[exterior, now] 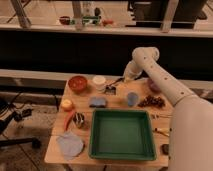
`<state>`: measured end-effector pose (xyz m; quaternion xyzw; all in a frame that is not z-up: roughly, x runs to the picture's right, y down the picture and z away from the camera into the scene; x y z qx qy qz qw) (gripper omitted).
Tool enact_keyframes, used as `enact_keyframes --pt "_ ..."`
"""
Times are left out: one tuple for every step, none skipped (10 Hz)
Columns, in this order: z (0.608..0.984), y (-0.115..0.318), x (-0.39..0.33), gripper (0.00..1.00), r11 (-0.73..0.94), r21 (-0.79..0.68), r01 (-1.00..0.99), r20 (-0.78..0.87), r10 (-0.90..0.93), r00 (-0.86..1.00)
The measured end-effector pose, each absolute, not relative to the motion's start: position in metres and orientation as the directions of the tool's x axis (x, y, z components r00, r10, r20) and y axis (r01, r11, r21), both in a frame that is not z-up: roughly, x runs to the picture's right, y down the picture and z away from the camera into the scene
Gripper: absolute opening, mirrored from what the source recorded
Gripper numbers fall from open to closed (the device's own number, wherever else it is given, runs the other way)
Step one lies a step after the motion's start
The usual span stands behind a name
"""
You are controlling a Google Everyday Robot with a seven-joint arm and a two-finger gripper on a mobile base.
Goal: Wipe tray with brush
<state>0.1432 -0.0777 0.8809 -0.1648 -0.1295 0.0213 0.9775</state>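
Gripper (124, 78) hangs low over the far side of the wooden table (116, 102), at the end of the white arm (167, 82) that reaches in from the right. Its fingers are pinched tight on the top end of the brush (112, 90). The slim black handle slants down and to the left from the gripper, and the dark squarish head is down at the table top; whether it touches the wood I cannot tell.

The green tray (120, 113) lies nearer the camera than the gripper, well apart from it, with the brush head beyond its far rim. To the left of the gripper stands a white cup (99, 81), and past that a red bowl (78, 83). Just in front of the gripper is a bluish cup (132, 98). A blue cloth (98, 102) lies in front and to the left, near the brush head. To the right of the gripper, dark grapes (152, 101) lie beside the arm.
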Motion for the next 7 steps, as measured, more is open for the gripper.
enact_keyframes --pt "0.862 -0.079 0.147 0.0 0.951 -0.308 -0.007 0.249 0.088 0.964" --pt "0.849 -0.076 0.153 0.0 0.955 -0.297 -0.014 0.246 0.09 0.965" --pt "0.834 -0.068 0.162 0.0 0.957 -0.289 -0.022 0.237 0.094 0.967" --pt "0.818 -0.056 0.169 0.0 0.958 -0.286 -0.025 0.227 0.093 0.97" --pt "0.808 -0.048 0.173 0.0 0.958 -0.285 -0.025 0.22 0.091 0.971" --pt "0.797 -0.037 0.176 0.0 0.958 -0.286 -0.022 0.208 0.084 0.975" --pt "0.788 -0.025 0.18 0.0 0.957 -0.291 -0.019 0.193 0.078 0.978"
